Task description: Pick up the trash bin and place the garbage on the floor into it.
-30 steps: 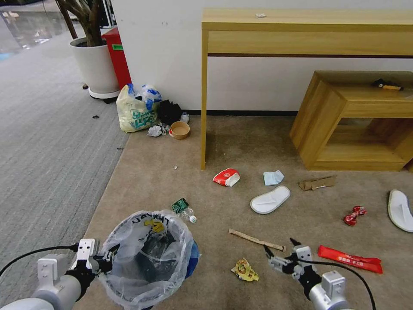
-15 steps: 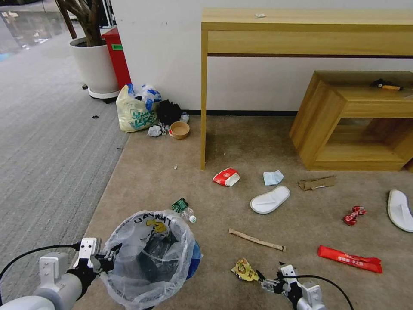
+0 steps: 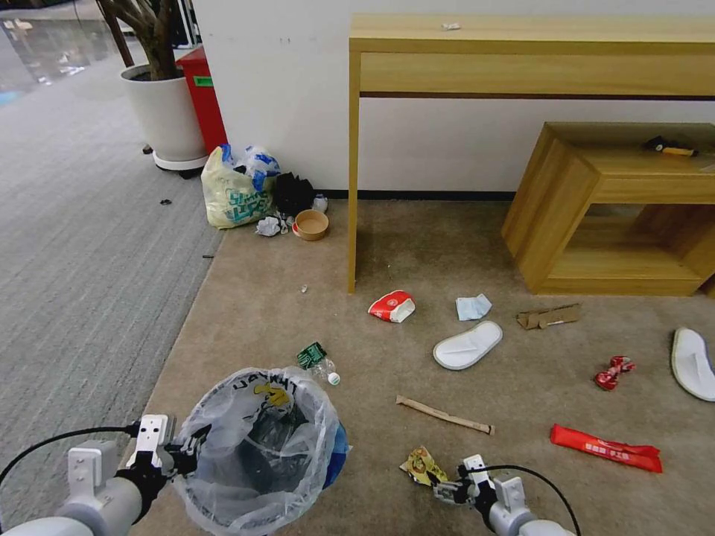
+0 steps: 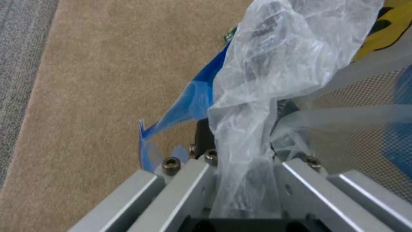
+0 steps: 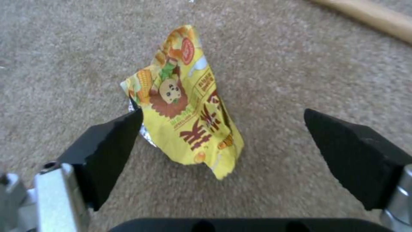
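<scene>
The flat beige-brown short-pile carpet floor (image 3: 417, 246) spreads under two pale wooden pieces, a tall console table (image 3: 521, 52) and a low open-sided bench (image 3: 596, 201), with one white plant pot (image 3: 164, 112) and one bulging yellowish bag with green print (image 3: 231, 193) near the wall. One small round black-and-blue trash bin (image 3: 261, 447), lined with a crinkly clear plastic bag, hangs at lower left; the left gripper (image 3: 182, 454) is clamped on its rim, and in the left wrist view the liner (image 4: 257, 96) is bunched between the grey fingers, hiding what they pinch beneath. Scattered litter counts two white slippers (image 3: 468, 345), the second (image 3: 693, 363) cut off at the right edge, two long or twisted red wrappers (image 3: 605, 448) (image 3: 614, 372), one red-and-white paper carton (image 3: 392, 306), one cardboard scrap (image 3: 549, 316), one pale blue folded tissue (image 3: 474, 307), one wooden stick (image 3: 444, 415), and one green-labelled crushed bottle (image 3: 319, 360) just beyond the bin. The right gripper (image 3: 447, 490) sits low at the bottom edge with its black pads (image 5: 107, 151) spread wide apart; one crumpled yellow snack wrapper (image 5: 184, 106) lies on the carpet between them, its edge touching or nearly touching one pad and well clear of the other. The head view shows that wrapper (image 3: 423, 466) just beside the fingertips, which are too small there to judge.
</scene>
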Motion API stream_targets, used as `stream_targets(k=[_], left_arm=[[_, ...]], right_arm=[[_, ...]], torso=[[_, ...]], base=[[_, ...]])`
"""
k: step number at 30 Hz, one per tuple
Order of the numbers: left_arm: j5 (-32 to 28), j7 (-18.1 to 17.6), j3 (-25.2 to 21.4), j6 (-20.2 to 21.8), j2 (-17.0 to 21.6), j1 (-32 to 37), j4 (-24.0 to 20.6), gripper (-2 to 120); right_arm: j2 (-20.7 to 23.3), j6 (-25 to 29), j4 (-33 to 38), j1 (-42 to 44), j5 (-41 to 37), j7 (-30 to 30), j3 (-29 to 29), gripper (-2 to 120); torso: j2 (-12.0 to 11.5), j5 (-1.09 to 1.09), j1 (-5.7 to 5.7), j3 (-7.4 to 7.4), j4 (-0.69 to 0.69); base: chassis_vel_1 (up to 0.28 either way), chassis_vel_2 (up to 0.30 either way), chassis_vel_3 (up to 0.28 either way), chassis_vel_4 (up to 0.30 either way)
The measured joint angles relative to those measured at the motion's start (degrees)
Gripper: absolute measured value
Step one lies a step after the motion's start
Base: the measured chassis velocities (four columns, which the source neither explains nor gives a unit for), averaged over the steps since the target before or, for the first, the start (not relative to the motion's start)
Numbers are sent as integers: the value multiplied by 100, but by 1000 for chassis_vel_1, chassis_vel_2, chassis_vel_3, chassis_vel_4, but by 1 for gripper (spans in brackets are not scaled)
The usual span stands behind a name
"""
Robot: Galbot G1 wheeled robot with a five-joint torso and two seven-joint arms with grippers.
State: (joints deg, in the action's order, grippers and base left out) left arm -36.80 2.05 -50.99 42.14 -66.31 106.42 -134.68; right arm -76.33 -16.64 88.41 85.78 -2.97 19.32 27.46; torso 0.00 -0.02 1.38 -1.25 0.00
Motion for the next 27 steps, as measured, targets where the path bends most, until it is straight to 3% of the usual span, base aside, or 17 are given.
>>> stream_targets(k=[11, 17, 27], left_arm=[[85, -30, 71, 0, -27, -39, -15, 0], [85, -42, 60, 0, -54, -34, -33, 0], [86, -26, 66, 0, -69, -33, -51, 0]], right_arm=[[-4, 117, -335, -230, 79, 53, -184, 68], [-14, 132, -435, -318, 99, 41, -268, 39], [-45, 111, -557, -381, 96, -44, -279, 6]], torso=[[0, -1, 0, 0, -1], [0, 0, 0, 0, 0], [0, 0, 0, 0, 0]], base=[[0, 0, 0, 0], [0, 0, 0, 0], [0, 0, 0, 0]])
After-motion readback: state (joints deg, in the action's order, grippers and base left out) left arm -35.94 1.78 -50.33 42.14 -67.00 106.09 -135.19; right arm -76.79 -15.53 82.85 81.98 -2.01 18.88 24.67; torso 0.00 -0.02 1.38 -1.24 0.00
